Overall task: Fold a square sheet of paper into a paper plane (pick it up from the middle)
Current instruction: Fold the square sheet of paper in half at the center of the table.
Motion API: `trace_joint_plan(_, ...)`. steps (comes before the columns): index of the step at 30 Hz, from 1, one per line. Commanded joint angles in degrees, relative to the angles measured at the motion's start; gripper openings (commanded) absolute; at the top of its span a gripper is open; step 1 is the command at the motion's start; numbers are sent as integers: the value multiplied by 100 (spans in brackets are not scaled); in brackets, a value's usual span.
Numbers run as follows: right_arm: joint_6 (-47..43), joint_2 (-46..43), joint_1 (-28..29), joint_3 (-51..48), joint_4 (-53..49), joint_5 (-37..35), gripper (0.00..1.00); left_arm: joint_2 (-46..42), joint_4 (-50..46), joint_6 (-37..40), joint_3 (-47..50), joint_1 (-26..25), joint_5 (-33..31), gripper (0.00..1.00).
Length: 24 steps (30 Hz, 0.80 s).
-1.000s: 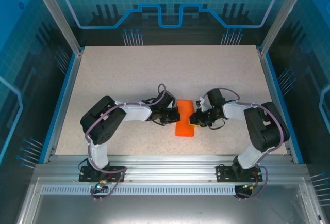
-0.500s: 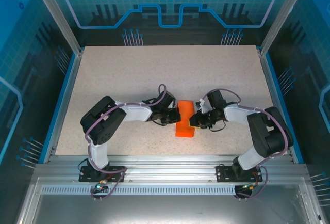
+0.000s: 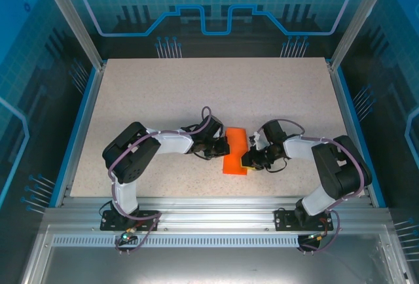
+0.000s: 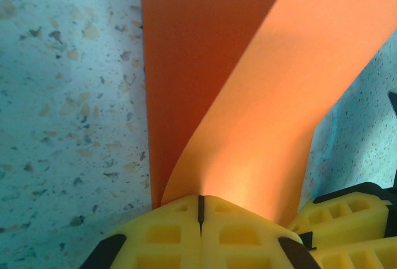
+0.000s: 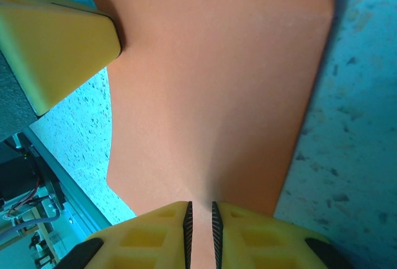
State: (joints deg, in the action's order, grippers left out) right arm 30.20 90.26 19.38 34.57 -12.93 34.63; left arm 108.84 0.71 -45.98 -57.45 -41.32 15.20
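The square sheet of paper [image 3: 234, 150] is bright orange and lies folded into a narrow strip mid-table; no paper plane is in view. My left gripper [image 3: 222, 148] is at the strip's left edge. Its jaws [image 4: 200, 202] are shut, and the paper's upper flap [image 4: 267, 114] curls up out of them over the flat lower layer [image 4: 186, 58]. My right gripper [image 3: 247, 159] is at the strip's right edge towards its near end. In the right wrist view that gripper [image 5: 200, 210] is part open at the paper [image 5: 211, 83], a thin layer running between the ribbed pads.
The speckled table [image 3: 163, 94] is ringed by a blue rim, aluminium posts and blue panels. An aluminium rail [image 3: 216, 212] runs along the near edge by both arm bases. The left gripper's yellow finger [image 5: 56, 39] shows in the right wrist view.
My right gripper has slid along the strip's right edge towards the near end. The left gripper and arm have stayed put.
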Motion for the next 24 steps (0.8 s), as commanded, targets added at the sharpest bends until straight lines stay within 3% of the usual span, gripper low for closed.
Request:
trace_joint_plan(1, 99, -340, 49, -147, -131, -47, 19, 243, -510, 175, -3, -87, -60, 0)
trace_joint_plan(8, 206, -556, 158, -465, 104, 320, 20, 252, -513, 175, -42, -97, -57, 0)
trace_joint_plan(15, 233, -269, 211, -583, 8, -35, 20, 277, -528, 185, -56, -117, -52, 0)
trace_joint_plan(24, 243, -865, 255, -580, -175, 29, 20, 288, -549, 192, -80, -131, -44, 0)
